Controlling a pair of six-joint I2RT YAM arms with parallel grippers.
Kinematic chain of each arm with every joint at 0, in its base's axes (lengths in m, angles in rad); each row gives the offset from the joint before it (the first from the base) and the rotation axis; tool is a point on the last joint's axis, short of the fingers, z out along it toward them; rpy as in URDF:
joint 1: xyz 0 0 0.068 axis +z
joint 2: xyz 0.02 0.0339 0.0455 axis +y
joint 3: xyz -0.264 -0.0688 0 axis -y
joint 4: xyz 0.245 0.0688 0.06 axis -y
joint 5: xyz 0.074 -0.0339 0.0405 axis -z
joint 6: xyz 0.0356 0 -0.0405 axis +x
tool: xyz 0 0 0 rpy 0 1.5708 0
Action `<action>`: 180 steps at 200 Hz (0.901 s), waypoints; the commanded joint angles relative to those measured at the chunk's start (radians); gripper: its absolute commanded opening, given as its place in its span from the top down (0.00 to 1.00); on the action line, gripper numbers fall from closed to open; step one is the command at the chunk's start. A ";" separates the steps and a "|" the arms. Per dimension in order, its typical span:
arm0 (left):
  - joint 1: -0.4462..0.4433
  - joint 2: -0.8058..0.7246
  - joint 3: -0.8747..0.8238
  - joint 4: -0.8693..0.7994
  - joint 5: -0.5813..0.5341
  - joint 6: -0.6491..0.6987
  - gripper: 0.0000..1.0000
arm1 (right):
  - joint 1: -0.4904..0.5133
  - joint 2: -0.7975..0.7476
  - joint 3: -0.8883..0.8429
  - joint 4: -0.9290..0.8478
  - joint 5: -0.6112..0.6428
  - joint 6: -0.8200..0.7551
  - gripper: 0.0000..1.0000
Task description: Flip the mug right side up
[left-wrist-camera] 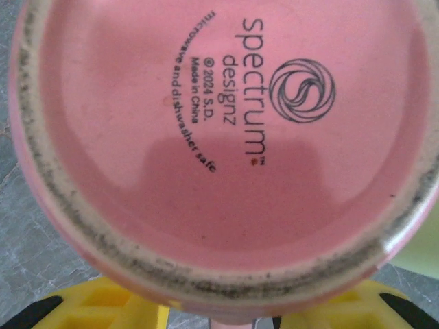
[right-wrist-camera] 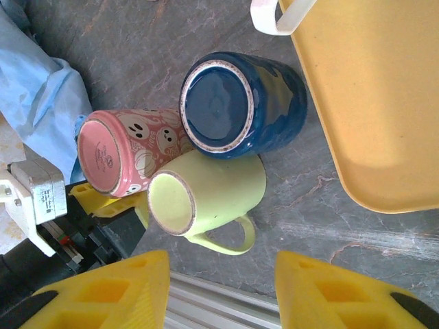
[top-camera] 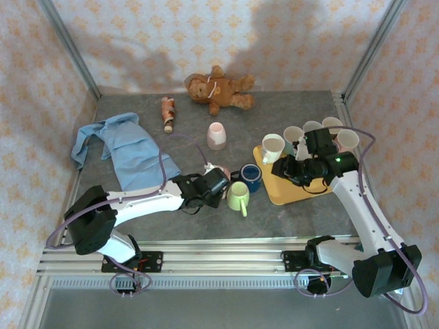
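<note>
Step in hand: grasp of the pink mug (right-wrist-camera: 127, 154) by the left hand (top-camera: 214, 181); the flip is not yet done.
Pink mug: mouth down on the counter (right-wrist-camera: 329, 205), base up, maker's print facing the left wrist camera. It sits front-centre, left of the yellow tray (right-wrist-camera: 370, 103).
Neighbours: blue mug (right-wrist-camera: 243, 103) and green mug (right-wrist-camera: 206, 195), both base up as well and packed close against the pink one. Contact looks likely but I cannot confirm it.
Left hand: yellow fingers (left-wrist-camera: 103, 308) sit on either side of the pink mug's handle. I cannot tell whether the pads press on it or a gap remains.
Right hand (right-wrist-camera: 219, 291): spread, nothing between its fingers, hovering over the counter near the three mugs and the tray edge.
Next move (judgement): firm up the pinch on the pink handle, lift straight up clear of the neighbours, roll the wrist half a turn, then set the mug down on its base in open counter.
Risk (judgement): a glazed handle may slip in a light pinch. A sideways pull would drag the green or blue mug along.
</note>
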 commanded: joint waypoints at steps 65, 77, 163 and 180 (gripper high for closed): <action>-0.007 0.076 0.076 -0.033 -0.042 0.015 0.63 | 0.004 0.013 0.017 0.015 -0.013 0.002 0.56; -0.008 0.079 0.082 -0.040 -0.050 0.013 0.65 | 0.004 0.014 0.019 0.014 -0.012 0.003 0.56; -0.007 0.114 0.103 -0.080 -0.054 0.008 0.65 | 0.004 0.017 0.030 0.013 -0.017 -0.001 0.56; -0.006 0.118 0.107 -0.082 -0.049 0.011 0.65 | 0.004 0.017 0.029 0.015 -0.019 -0.001 0.56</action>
